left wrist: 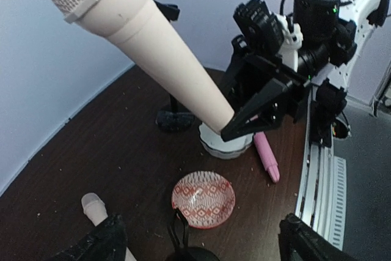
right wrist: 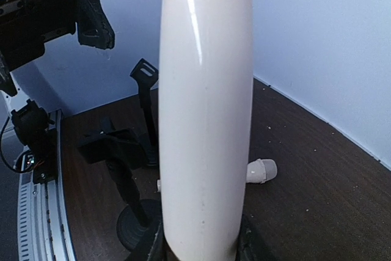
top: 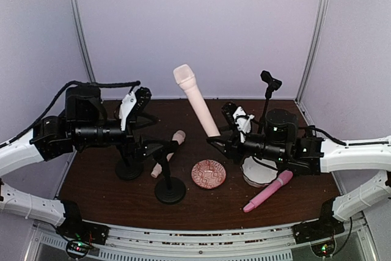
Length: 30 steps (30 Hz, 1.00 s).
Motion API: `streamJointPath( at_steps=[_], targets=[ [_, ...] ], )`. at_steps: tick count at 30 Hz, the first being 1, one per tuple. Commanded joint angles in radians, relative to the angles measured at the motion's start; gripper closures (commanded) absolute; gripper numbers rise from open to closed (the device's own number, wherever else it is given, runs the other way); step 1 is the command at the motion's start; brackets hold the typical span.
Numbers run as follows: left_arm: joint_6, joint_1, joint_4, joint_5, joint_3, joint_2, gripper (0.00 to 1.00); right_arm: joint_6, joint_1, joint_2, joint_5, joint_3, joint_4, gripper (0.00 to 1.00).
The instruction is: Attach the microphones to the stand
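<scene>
My right gripper (top: pixel 215 137) (right wrist: pixel 201 252) is shut on the lower end of a peach-cream microphone (top: pixel 197 102) (right wrist: pixel 204 108). It holds the microphone above the table, with the head tilted up and to the left. The left wrist view shows this microphone (left wrist: pixel 159 59) and the right gripper (left wrist: pixel 244 123) too. A second cream microphone (top: pixel 168 154) (left wrist: pixel 95 207) lies on the table by the middle stand (top: pixel 170 189). The pink microphone (top: pixel 269 191) (left wrist: pixel 266 157) lies at the front right. My left gripper (top: pixel 144 120) (left wrist: pixel 198 246) is open and empty, with a stand's clip (left wrist: pixel 179 233) low between its fingers.
A second stand (top: pixel 129 169) is at the left. A third, tall stand (top: pixel 269 84) is behind the right arm. A red patterned dish (top: pixel 208 173) (left wrist: pixel 203 198) sits in the middle. A white dish (top: pixel 258 174) sits under the right wrist. Pale walls enclose the table.
</scene>
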Motion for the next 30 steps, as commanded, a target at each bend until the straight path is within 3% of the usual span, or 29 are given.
streamJointPath(
  at_steps=[1, 10, 14, 20, 30],
  targets=[
    [0.146, 0.014, -0.192, 0.105, 0.005, 0.026, 0.14, 0.032, -0.032, 0.009, -0.211, -0.025, 0.113, 0.94],
    [0.145, 0.055, -0.214, 0.087, -0.016, 0.062, 0.16, 0.028, -0.086, 0.068, -0.441, -0.043, 0.213, 0.91],
    [0.145, 0.065, -0.196, 0.083, -0.023, 0.068, 0.16, 0.019, -0.094, 0.092, -0.454, -0.013, 0.135, 0.91],
    [0.138, 0.065, -0.181, 0.055, -0.019, 0.107, 0.17, 0.034, -0.098, 0.106, -0.456, -0.023, 0.166, 0.92],
    [0.156, 0.065, -0.072, 0.036, -0.099, 0.083, 0.17, 0.048, -0.109, 0.111, -0.463, -0.101, 0.323, 0.93]
  ],
)
